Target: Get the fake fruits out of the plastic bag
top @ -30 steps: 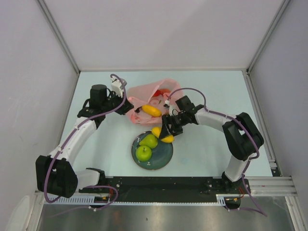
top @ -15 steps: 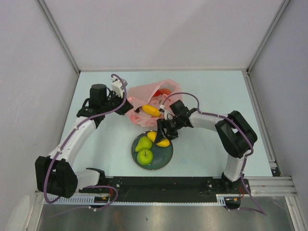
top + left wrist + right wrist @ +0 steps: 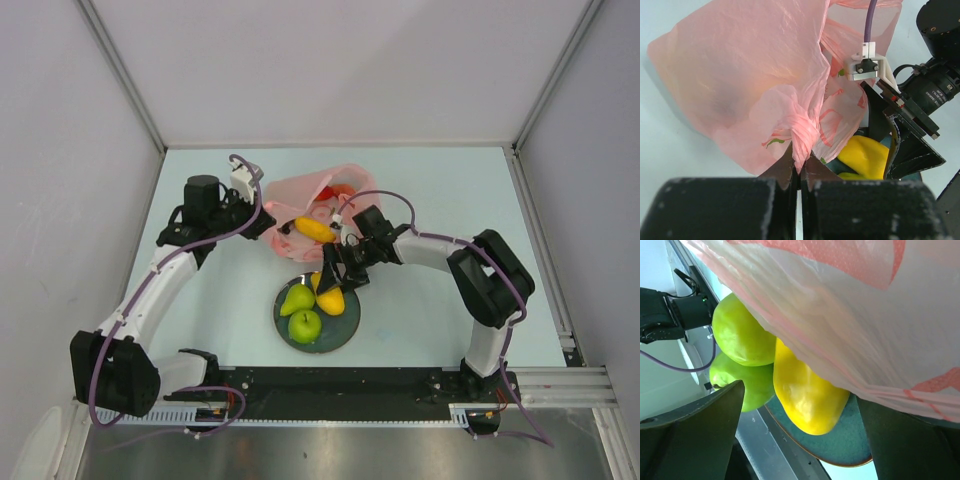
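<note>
Plate holds 3 fake fruits; plastic bag holds yellow fruit.

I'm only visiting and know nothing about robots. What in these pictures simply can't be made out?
- Top view: what else is inside the plastic bag; its folds show only a yellow fruit, red and orange pieces and something dark.
- Left wrist view: the bag, pinched by the left fingers, blocks whatever lies behind it.
- Right wrist view: the bag covers the upper frame; the plate's edge and the fruits on it show between the right fingers.
</note>
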`<state>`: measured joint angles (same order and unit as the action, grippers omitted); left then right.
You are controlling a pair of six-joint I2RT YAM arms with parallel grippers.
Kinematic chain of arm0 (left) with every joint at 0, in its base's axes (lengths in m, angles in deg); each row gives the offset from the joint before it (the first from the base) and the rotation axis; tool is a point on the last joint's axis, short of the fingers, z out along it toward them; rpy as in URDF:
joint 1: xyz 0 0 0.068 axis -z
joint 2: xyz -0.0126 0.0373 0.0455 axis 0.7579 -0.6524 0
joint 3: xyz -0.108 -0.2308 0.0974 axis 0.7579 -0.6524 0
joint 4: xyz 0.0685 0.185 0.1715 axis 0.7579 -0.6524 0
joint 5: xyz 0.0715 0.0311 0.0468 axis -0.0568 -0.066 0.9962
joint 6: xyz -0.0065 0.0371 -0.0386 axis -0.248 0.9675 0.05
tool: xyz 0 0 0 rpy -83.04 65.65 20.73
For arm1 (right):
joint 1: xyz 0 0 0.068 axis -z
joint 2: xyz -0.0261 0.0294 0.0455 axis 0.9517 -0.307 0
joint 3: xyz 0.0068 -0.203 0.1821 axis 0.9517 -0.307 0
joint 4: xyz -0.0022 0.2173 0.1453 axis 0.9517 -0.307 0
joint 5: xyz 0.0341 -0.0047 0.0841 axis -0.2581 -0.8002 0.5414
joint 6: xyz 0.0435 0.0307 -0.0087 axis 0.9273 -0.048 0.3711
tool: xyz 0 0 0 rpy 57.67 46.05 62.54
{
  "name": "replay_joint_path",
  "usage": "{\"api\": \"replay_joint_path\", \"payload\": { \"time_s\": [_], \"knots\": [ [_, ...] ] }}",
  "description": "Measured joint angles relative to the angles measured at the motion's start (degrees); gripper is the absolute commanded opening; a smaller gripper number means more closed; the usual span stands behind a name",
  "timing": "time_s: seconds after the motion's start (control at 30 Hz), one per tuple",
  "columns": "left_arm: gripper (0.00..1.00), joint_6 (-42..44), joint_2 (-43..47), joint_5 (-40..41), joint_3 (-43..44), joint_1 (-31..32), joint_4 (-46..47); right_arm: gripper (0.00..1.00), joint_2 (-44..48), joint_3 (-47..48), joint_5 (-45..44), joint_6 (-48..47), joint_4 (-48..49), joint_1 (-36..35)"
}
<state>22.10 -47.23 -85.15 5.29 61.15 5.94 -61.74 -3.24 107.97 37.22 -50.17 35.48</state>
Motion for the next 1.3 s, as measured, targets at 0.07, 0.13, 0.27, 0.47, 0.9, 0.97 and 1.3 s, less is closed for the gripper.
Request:
{"api": "replay_joint_path", "payload": {
  "time_s": [0.07, 0.13, 0.27, 0.47, 0.9, 0.97, 1.3],
  "knots": [
    [0.0, 0.0, 0.0, 0.0, -0.02, 0.0, 0.0, 1.0, 0.07, 0.02, 0.07, -0.04, 0.11, 0.0],
    [0.0, 0.0, 0.0, 0.0, -0.02, 0.0, 0.0, 1.0, 0.17, 0.04, -0.09, -0.13, 0.17, 0.0],
    [0.0, 0.0, 0.0, 0.0, -0.02, 0.0, 0.02, 1.0, 0.44, 0.04, -0.31, -0.33, 0.15, 0.02],
    [0.0, -0.04, 0.0, 0.0, -0.02, 0.0, 0.13, 1.0, 1.97, 0.04, -0.07, -2.03, -0.61, 2.1],
    [0.0, -0.22, 1.73, -0.02, -0.48, 0.0, 2.16, 0.79, 6.54, 18.05, -7.41, -17.79, -7.67, 8.24],
    [0.0, -1.53, 1.73, -0.2, -0.48, -0.11, 2.86, 0.72, 6.05, 21.24, -10.71, -19.93, -6.97, 7.98],
    [0.0, -5.29, 1.79, -1.36, -0.72, -0.28, 5.09, 0.55, -6.71, 33.42, -20.7, -31.74, -7.04, 5.57]
  ]
}}
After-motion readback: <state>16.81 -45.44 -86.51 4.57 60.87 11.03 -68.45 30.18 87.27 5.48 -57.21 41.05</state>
